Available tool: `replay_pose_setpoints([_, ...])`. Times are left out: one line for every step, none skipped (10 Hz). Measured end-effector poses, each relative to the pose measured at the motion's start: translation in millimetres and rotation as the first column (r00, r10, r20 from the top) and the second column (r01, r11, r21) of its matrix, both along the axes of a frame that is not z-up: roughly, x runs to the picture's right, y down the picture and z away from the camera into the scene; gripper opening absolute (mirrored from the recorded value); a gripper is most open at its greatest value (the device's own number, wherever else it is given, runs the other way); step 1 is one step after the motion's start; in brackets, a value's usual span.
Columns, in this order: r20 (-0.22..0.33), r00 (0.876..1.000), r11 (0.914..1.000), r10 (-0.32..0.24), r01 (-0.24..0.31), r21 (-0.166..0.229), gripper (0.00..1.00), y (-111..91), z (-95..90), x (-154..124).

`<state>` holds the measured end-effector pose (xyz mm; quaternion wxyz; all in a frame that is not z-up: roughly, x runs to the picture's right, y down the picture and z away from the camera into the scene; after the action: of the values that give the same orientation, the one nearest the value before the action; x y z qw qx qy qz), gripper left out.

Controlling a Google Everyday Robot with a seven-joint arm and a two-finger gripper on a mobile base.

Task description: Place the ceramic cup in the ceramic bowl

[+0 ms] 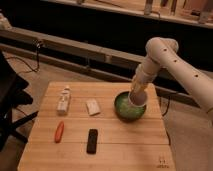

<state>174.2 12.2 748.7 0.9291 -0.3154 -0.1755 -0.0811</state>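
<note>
The green ceramic bowl (pixel 122 111) stands at the right side of the wooden table (pixel 115 145). My gripper (pixel 137 94) reaches down from the white arm (pixel 161 52) to above the bowl's right half. A pale grey round shape, the ceramic cup (pixel 138 102), shows at the gripper's tip, above the bowl. The cup does not yet rest on the bowl's bottom.
On the table lie a white bottle (pixel 63 99) at the left, a pale block (pixel 93 107) in the middle, an orange carrot-like thing (pixel 59 131) and a black bar (pixel 92 140) nearer the front. A dark chair (pixel 10 100) stands left of the table.
</note>
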Motion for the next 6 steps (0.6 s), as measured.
replay_pose_setpoints([0.002,1.0,1.0,-0.006,0.006,-0.002,0.0,1.3,-0.4,-2.8])
replay_pose_setpoints([0.005,1.0,0.9999,-0.01,0.01,-0.001,0.0,1.4,0.5,-6.0])
replay_pose_setpoints([0.004,1.0,1.0,-0.009,0.009,-0.002,0.0,2.9,2.7,-5.3])
replay_pose_setpoints([0.003,1.0,1.0,-0.006,0.006,-0.001,0.0,4.8,5.8,-3.3])
replay_pose_setpoints([0.004,1.0,1.0,-0.008,0.008,0.0,0.0,6.6,8.4,-1.9])
replay_pose_setpoints([0.006,1.0,0.9999,-0.011,0.011,-0.001,0.0,8.3,11.0,-2.5])
